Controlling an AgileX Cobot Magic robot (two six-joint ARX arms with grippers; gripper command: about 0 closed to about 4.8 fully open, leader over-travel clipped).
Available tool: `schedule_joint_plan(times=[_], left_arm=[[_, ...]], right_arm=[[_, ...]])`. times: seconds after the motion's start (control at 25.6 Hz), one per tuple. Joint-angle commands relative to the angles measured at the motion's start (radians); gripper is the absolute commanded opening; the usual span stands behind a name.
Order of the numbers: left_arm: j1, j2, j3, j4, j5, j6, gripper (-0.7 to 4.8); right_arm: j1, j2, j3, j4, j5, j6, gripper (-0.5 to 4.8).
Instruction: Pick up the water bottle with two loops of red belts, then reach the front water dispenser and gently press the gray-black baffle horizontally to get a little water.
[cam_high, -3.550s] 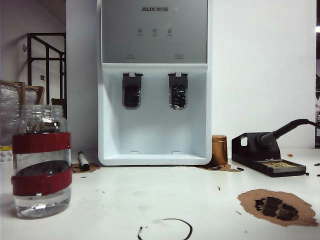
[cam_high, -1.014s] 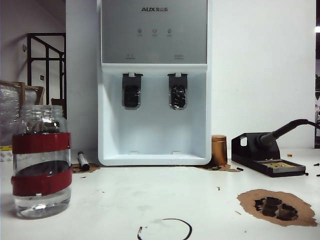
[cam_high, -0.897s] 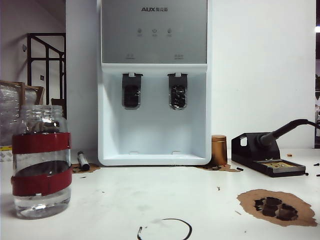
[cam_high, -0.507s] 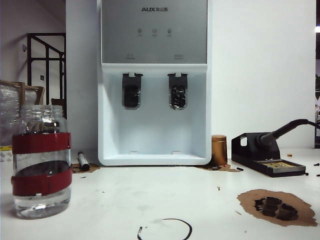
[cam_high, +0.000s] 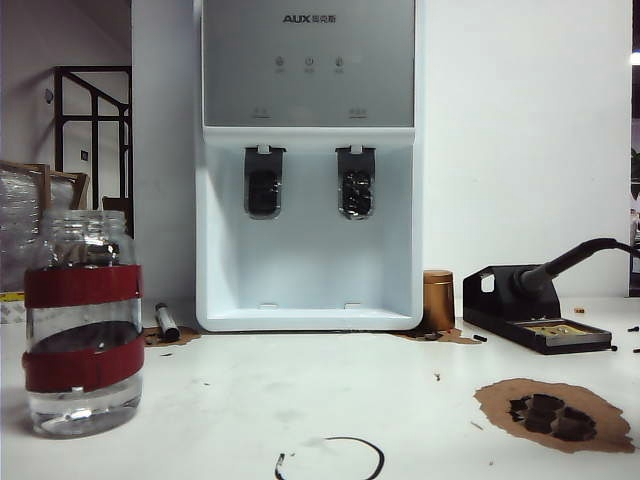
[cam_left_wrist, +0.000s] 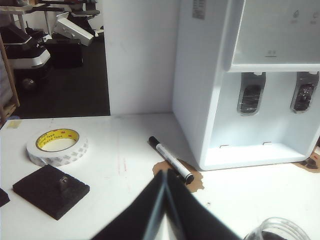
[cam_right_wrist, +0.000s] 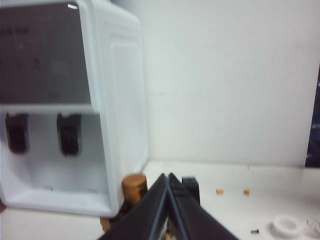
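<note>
**Both grippers closed and empty, banded bottle standing untouched**

The clear wide-mouthed water bottle (cam_high: 82, 322) with two broad red tape bands stands upright on the white table (cam_high: 300, 400), at the left of the exterior view, well apart from the tall white water dispenser (cam_high: 308, 165) with its gray "AUX" panel. Two gray-black baffles (cam_high: 264, 181) hang side by side in the dispenser's recessed bay. A black-and-white marker pen (cam_left_wrist: 170, 159) lies just beside the dispenser's base. The left gripper (cam_left_wrist: 165, 176) hovers above the table near the bottle's rim, its jaws pressed together on nothing. The right gripper (cam_right_wrist: 168, 178) points toward the dispenser's right side, near a small copper-brown cylinder (cam_right_wrist: 134, 183), jaws likewise closed and empty
</note>
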Motion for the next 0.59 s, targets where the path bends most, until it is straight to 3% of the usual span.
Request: schedule_joint_plan(times=[0.04, 0.39, 0.59], left_arm=[[0.001, -0.001, 0.005, 0.006, 0.003, -0.001, -0.04], [0.001, -0.001, 0.005, 0.006, 0.003, -0.001, -0.04], [0.001, -0.001, 0.005, 0.006, 0.003, -0.001, -0.04]], right_arm=[[-0.002, 0.000, -0.017, 0.019, -0.023, -0.001, -0.01], [-0.009, 0.000, -0.027, 0.025, -0.047, -0.002, -0.01], [-0.037, 0.000, -0.068, 0.163, -0.049, -0.002, -0.01]])
